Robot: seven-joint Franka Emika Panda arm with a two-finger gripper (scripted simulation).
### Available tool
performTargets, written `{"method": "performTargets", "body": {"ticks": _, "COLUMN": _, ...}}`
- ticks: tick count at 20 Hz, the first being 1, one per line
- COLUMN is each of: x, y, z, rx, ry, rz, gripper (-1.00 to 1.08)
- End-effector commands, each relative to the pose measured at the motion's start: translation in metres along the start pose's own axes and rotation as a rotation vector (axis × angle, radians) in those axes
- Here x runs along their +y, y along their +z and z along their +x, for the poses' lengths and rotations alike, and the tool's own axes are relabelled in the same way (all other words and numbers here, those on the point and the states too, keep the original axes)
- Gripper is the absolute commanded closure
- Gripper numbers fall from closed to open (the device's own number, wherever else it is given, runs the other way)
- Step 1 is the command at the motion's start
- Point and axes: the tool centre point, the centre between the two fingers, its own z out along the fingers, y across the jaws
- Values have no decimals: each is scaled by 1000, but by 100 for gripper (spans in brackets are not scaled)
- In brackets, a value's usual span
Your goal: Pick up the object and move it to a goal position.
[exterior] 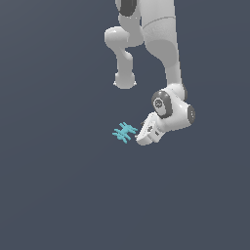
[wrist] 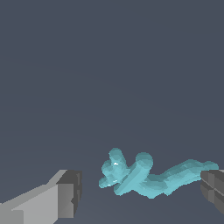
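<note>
The object (exterior: 125,132) is a tiny bright cyan spiky thing with thin crossed prongs, lying on the dark surface. My white gripper (exterior: 140,139) hangs at the end of the arm just to the exterior view's right of it, tilted toward it. In the wrist view the object (wrist: 144,175) lies between my two grey fingertips, one fingertip (wrist: 70,192) on each side, with a gap to one of them and the other fingertip (wrist: 213,186) close to a prong's end. The gripper (wrist: 140,192) is open and holds nothing.
The white-grey robot arm (exterior: 161,44) rises behind the gripper in the exterior view. A plain dark blue-grey surface (exterior: 58,185) fills the rest of both views.
</note>
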Motion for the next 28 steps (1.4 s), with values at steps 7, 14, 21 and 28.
{"method": "performTargets", "body": {"ticks": 7, "x": -15, "y": 16, "z": 4, "rx": -194, "ry": -234, "rz": -82, "gripper": -100}}
{"method": "performTargets", "body": {"ticks": 14, "x": -18, "y": 20, "z": 5, "rx": -253, "ry": -300, "rz": -106, "gripper": -100}}
{"method": "performTargets", "body": {"ticks": 21, "x": -17, "y": 30, "z": 3, "rx": -250, "ry": -297, "rz": -104, "gripper": -100}}
{"method": "performTargets", "body": {"ticks": 28, "x": -16, "y": 48, "z": -2, "rx": -253, "ry": -302, "rz": -105, "gripper": -100}}
